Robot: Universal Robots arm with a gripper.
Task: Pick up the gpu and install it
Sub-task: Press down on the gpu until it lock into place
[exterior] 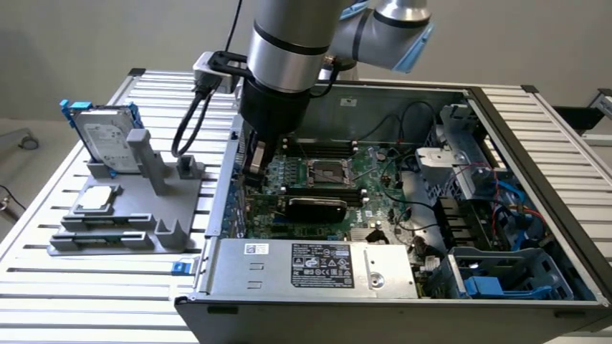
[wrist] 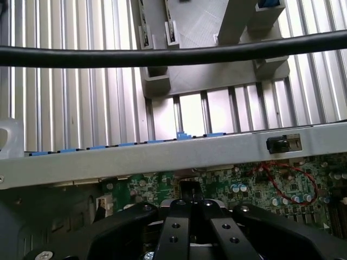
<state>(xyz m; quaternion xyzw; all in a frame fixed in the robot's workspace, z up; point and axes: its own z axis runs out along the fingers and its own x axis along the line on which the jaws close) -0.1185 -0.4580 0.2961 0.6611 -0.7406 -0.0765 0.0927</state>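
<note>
Ribbed bare-aluminium table top: bright, smooth. Grey matt plastic parts holder. Open steel computer case, dull grey. Green glossy circuit board. Black matt gripper with screwed links. Smooth black rubbery cable.

A ribbed aluminium table carries everything here, its slats running across under the gear. On the exterior view's left sits a grey holder stand, flat on the slats, and just beside it, toward the right, the open computer case rests directly on the same surface.
</note>
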